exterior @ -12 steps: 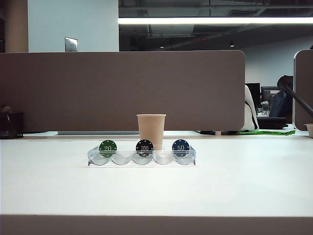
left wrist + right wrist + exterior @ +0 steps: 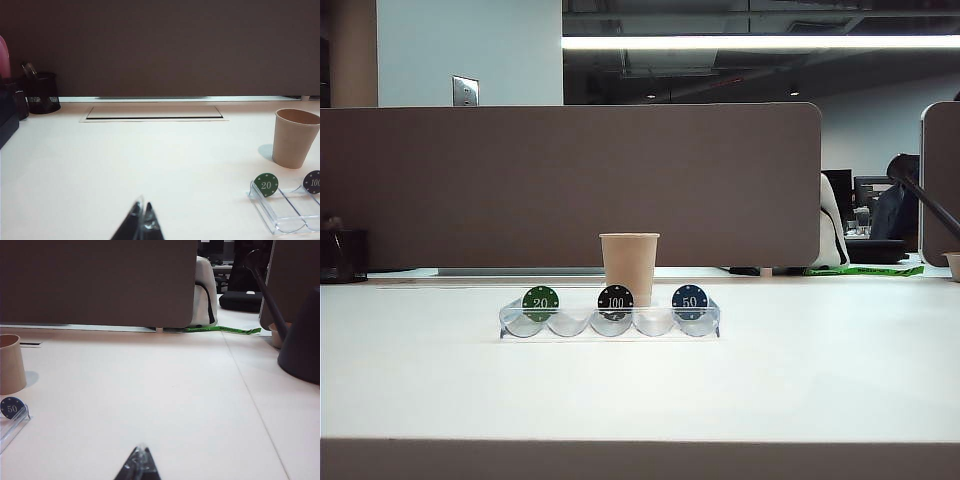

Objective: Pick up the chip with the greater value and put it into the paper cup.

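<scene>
I see a clear plastic rack [image 2: 610,324] lying across the middle of the white table [image 2: 640,390], holding three chips upright in its scalloped slots: the green 20 chip [image 2: 540,301] at the left end, the chip [image 2: 616,300] marked 100, black with white dots, in the middle slot, and the dark blue 50 chip [image 2: 690,299] at the right end. The slots between them show nothing in them. The paper cup [image 2: 630,266] stands upright just behind the rack, at about 12 o'clock from the black chip; I cannot see inside it from any view.

My left hand [image 2: 141,223] sits low over the table, well apart from the rack, with the green chip at about 2 o'clock from its tips. Its fingers meet at a point, clenched on nothing. My right hand [image 2: 140,463] is likewise pinched together and empty, with the blue chip off at about 10 o'clock. Neither hand shows in the exterior view.

The rack is cut off in both wrist views. A brown partition [image 2: 570,185] backs the table; a dark mesh pot [image 2: 43,93] stands at its far left.
</scene>
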`<control>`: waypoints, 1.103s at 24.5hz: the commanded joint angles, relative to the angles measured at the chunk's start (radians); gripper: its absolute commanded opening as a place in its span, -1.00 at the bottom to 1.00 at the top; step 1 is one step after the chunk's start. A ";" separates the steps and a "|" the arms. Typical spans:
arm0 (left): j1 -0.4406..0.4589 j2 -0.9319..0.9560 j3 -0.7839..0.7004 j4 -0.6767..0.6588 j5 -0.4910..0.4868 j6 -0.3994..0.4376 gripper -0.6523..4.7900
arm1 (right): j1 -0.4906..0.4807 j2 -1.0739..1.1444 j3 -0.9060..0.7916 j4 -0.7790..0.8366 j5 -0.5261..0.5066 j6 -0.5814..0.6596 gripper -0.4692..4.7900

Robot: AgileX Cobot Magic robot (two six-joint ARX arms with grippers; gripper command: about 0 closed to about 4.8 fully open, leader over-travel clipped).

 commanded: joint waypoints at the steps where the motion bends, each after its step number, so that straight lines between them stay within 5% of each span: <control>1: 0.000 0.001 0.003 0.008 0.003 0.000 -0.77 | 0.000 0.000 0.005 0.010 -0.002 0.003 -0.84; 15: 0.000 0.001 0.023 -0.002 0.013 0.000 -0.78 | 0.000 0.000 0.051 0.009 -0.003 -0.012 -0.84; 22: 0.000 0.017 0.183 -0.150 0.034 0.001 -0.78 | 0.000 0.050 0.275 -0.204 -0.003 -0.088 -0.84; 27: -0.001 0.115 0.298 -0.188 0.136 0.001 -0.78 | 0.001 0.216 0.450 -0.313 -0.089 -0.137 -0.84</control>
